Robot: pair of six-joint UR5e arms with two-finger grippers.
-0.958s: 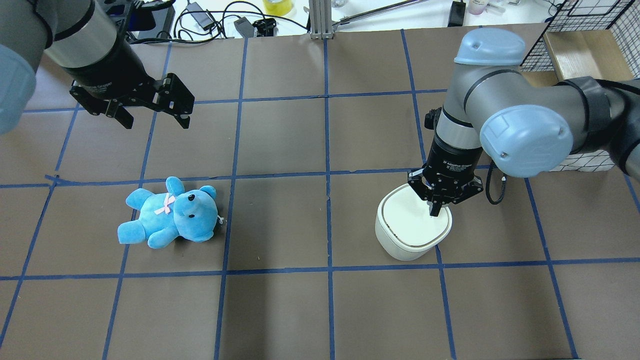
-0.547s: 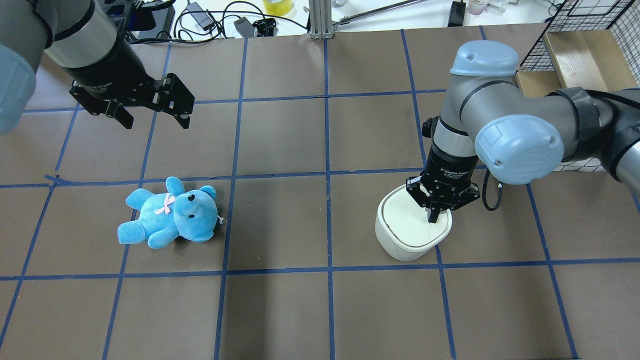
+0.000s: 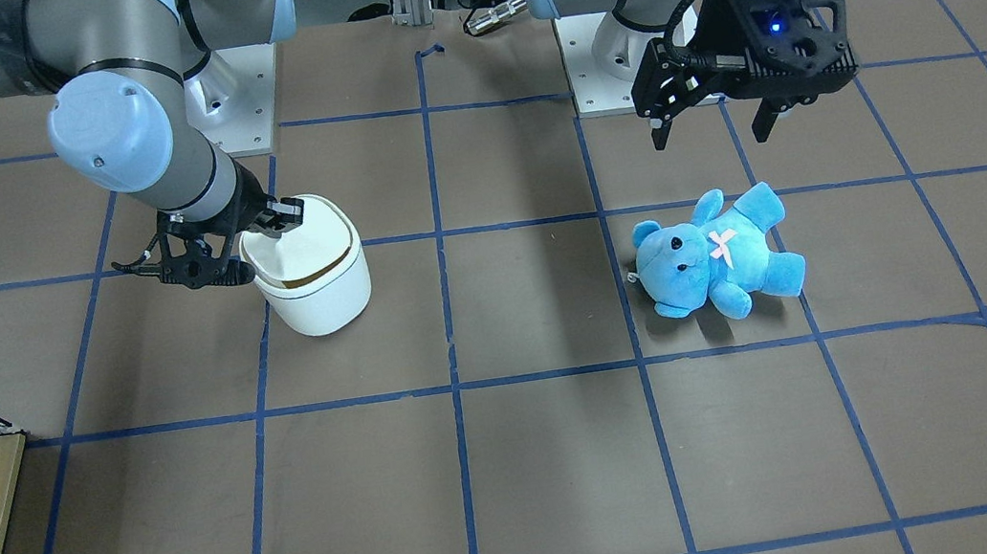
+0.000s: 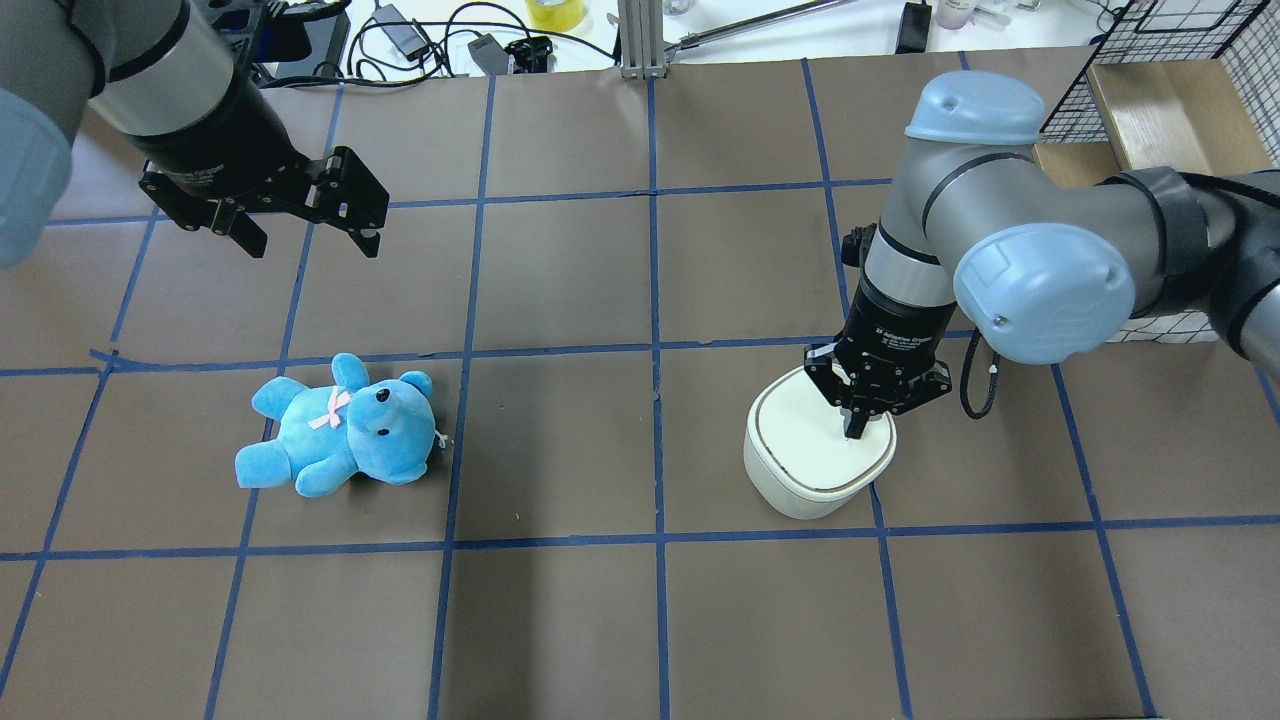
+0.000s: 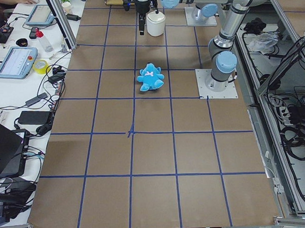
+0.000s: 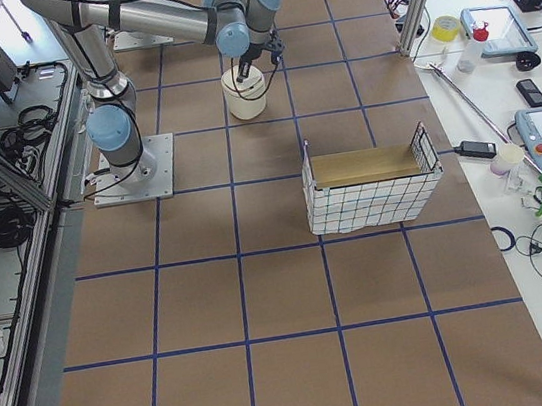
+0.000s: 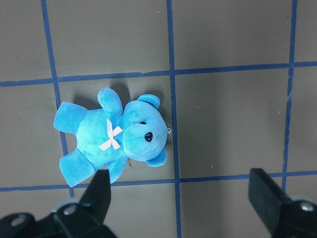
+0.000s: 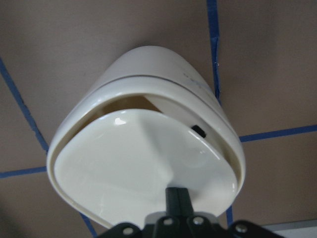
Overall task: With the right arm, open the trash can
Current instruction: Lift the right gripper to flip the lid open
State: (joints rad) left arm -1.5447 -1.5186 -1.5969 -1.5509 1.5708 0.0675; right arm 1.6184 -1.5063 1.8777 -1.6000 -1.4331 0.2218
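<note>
The white trash can (image 4: 800, 480) stands right of the table's middle; it also shows in the front view (image 3: 324, 306). My right gripper (image 4: 855, 430) is shut and its joined fingertips press down on the near part of the lid (image 8: 124, 163). In the right wrist view the right gripper (image 8: 177, 196) rests on the lid, which is tipped, with a beige gap (image 8: 133, 101) open at the far edge. My left gripper (image 4: 305, 235) is open and empty, held above the table, beyond the blue teddy (image 4: 340, 425).
The blue teddy (image 3: 717, 255) lies on its back left of centre, and shows below my left gripper (image 7: 183, 198) in the left wrist view. A wire basket with a cardboard liner (image 4: 1170, 100) stands at the far right. Cables and tools lie beyond the far edge.
My right gripper has shifted a little left and pushed down on the lid. The trash can has slid slightly left. The left arm has not moved.
</note>
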